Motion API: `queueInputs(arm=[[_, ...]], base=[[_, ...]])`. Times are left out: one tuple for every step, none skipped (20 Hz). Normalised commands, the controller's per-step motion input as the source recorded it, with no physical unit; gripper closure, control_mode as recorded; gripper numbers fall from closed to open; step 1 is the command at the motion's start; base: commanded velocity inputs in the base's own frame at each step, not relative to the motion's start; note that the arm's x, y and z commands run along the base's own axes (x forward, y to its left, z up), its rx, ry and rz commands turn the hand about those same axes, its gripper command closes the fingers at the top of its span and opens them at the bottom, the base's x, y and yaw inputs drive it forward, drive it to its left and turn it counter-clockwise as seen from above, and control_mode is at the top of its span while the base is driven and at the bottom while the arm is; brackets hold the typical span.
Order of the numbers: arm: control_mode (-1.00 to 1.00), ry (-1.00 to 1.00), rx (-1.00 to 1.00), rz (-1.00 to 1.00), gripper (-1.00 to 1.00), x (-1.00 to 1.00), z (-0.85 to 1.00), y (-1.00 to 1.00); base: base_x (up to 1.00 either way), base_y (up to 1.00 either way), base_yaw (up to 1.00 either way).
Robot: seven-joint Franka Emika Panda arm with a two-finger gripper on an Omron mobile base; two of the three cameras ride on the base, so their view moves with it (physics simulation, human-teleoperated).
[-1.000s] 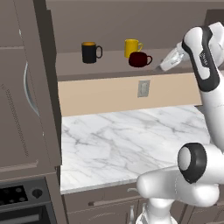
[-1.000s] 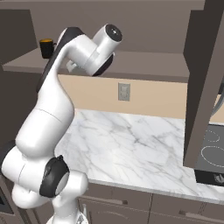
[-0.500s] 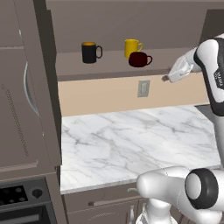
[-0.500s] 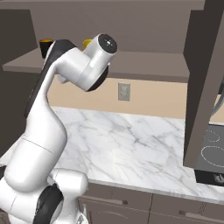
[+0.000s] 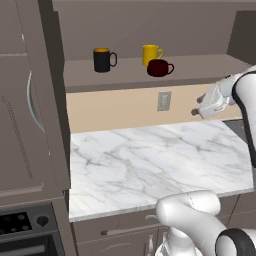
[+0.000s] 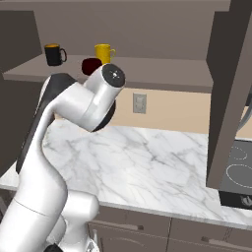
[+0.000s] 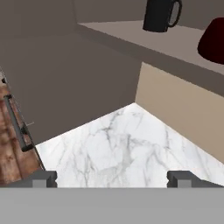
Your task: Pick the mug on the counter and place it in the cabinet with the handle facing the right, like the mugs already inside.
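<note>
Nearest the base, the counter (image 5: 150,165) spreads its white veined marble from its front edge back to the beige wall, where a wall outlet (image 5: 163,101) sits just under the cabinet (image 5: 125,75) shelf board. Above the front part of the counter, near its middle, the gripper (image 5: 196,106) hangs in the air below the shelf's front edge, its fingers (image 7: 43,178) spread as wide as they go and gripping nothing. Farther back, on the shelf board, the maroon mug (image 5: 159,68) stands near the front edge with its handle (image 5: 171,67) pointing right, just in front of the yellow mug (image 5: 150,53), while the black mug (image 5: 103,59) stands well apart toward the shelf's left end.
</note>
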Motion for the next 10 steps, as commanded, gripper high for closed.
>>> queueInputs(arm=[[-1.00,0.00,-0.01,0.00,-1.00,-0.44,-0.54,0.06],[-1.00,0.01,-0.02,0.00,-1.00,-0.39,-0.52,0.06],[-1.00,0.01,-0.01,0.00,-1.00,-0.36,-0.55,0.06],[-1.00,0.02,-0.01,0.00,-1.00,-0.34,-0.56,0.04],[-1.00,0.04,-0.01,0.00,-1.00,-0.26,-0.59,0.04],[-1.00,0.07,0.00,0.00,-1.00,-0.18,-0.69,0.06],[-1.00,0.07,0.00,0.00,-1.00,-0.16,-0.68,0.06],[-1.00,0.05,0.00,0.00,-1.00,-0.23,-0.64,0.06],[-1.00,0.06,0.00,0.00,-1.00,-0.21,-0.63,0.06],[-1.00,0.07,0.00,0.00,-1.00,-0.16,-0.63,0.04]], base=[[0.00,0.00,0.00],[0.00,0.00,0.00],[0.00,0.00,0.00],[0.00,0.00,0.00],[0.00,0.00,0.00],[0.00,0.00,0.00],[0.00,0.00,0.00],[0.00,0.00,0.00],[0.00,0.00,0.00],[0.00,0.00,0.00]])
